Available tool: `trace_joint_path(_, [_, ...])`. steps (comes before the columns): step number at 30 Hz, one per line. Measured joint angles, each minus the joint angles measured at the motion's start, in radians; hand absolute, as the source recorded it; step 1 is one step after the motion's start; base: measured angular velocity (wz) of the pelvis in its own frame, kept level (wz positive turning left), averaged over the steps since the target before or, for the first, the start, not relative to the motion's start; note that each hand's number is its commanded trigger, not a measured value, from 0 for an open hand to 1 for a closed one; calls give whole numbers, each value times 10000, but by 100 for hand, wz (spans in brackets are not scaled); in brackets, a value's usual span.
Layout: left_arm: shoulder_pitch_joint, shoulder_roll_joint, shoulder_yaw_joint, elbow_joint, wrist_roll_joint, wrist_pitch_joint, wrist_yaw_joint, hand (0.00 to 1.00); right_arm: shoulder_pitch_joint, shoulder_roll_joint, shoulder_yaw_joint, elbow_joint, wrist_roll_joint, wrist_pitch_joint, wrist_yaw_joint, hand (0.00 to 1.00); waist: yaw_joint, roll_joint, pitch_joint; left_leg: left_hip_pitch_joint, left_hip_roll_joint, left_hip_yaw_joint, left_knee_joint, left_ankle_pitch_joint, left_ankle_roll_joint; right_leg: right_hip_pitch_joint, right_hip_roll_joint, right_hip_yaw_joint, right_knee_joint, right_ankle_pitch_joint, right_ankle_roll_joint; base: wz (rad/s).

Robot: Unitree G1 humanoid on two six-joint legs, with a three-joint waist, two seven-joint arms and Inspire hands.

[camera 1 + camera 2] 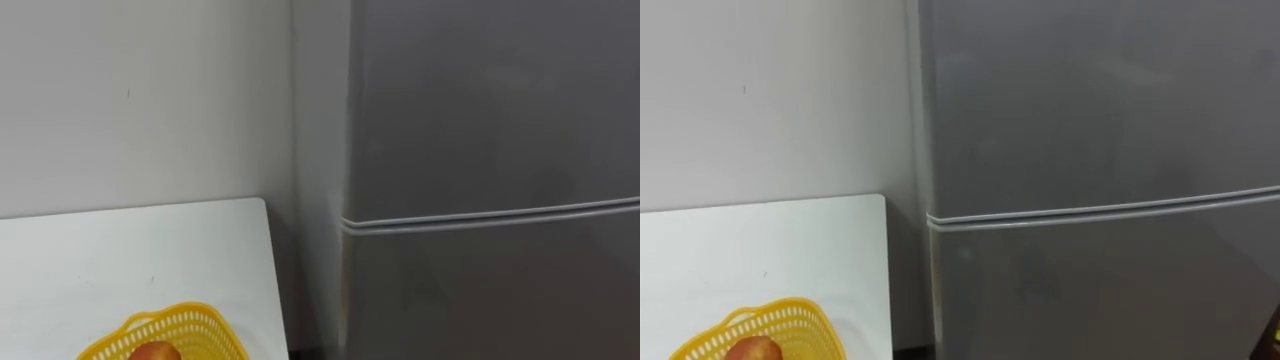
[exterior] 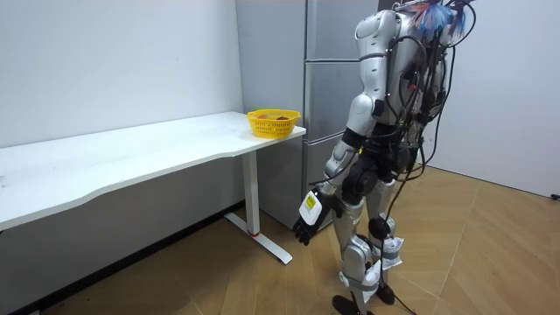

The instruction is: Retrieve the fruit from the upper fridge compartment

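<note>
The grey three-door fridge (image 1: 490, 100) stands right before me with all doors shut. A pale seam (image 1: 490, 215) divides the upper door from the one below it. What the fridge holds is hidden behind the doors. In the room view I stand close in front of the fridge (image 2: 328, 79), facing it. My left hand (image 2: 308, 219) hangs at my side near knee height, fingers relaxed and holding nothing.
A white table (image 1: 120, 260) stands to my left against the wall, its right end beside the fridge. A yellow basket (image 1: 165, 335) with a reddish fruit (image 1: 152, 351) sits near that end. Bare wooden floor (image 2: 490, 254) lies behind me.
</note>
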State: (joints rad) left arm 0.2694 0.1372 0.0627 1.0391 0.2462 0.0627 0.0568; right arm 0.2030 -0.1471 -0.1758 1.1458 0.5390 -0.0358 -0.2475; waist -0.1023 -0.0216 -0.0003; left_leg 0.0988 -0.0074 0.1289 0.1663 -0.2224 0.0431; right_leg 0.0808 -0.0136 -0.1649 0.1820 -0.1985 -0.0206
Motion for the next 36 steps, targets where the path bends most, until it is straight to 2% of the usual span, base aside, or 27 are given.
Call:
trace_joint_path(5, [-40,7,108,48,64,160,-225,0,39,-1,190,158,-2023,317,557,0,28,-16,-1,-2,-4,10,40,-1,1,-12,-1,6,20,-15,-3,0])
trace_joint_path(9, [-290,48,107,239,22,350,-309,0,-250,-1,885,464,-3163,620,1210,0,317,-45,4,11,-2,6,56,-1,1,3,1,-3,-9,-15,-4,0])
trace_joint_path(14, [-340,59,-6,425,431,603,-592,0,-601,-10,1518,636,-3319,819,2403,0,560,-60,8,2,-8,-9,59,-1,1,61,9,-15,-121,2,12,2])
trace_joint_path(16, [-332,100,-93,436,543,674,-700,0,-644,-67,1701,665,-3313,827,2777,0,584,-113,37,-6,-7,-15,30,-1,1,52,9,-30,-131,1,12,2])
trace_joint_path(18, [-367,122,-154,519,703,728,-830,0,-660,-100,1946,662,-3255,827,3287,0,640,-213,99,-41,1,-18,17,-3,0,23,16,-37,-135,1,11,0])
trace_joint_path(21, [-396,105,-353,631,730,807,-1009,0,-645,-148,2108,684,-3000,831,3791,0,728,-248,86,-151,0,-17,30,-18,6,-6,8,-75,-134,6,14,0])
trace_joint_path(24, [-409,122,-347,631,777,828,-1113,0,-633,-160,2156,731,-2918,832,4084,0,783,-259,49,-194,-1,-35,46,-20,4,4,-3,-151,-142,21,14,4])
trace_joint_path(36, [-519,128,-482,632,1122,838,-1159,0,-863,-160,2295,871,-2673,796,4524,0,787,-254,41,-201,-2,-58,196,-52,-3,51,-15,-184,-161,20,13,0])
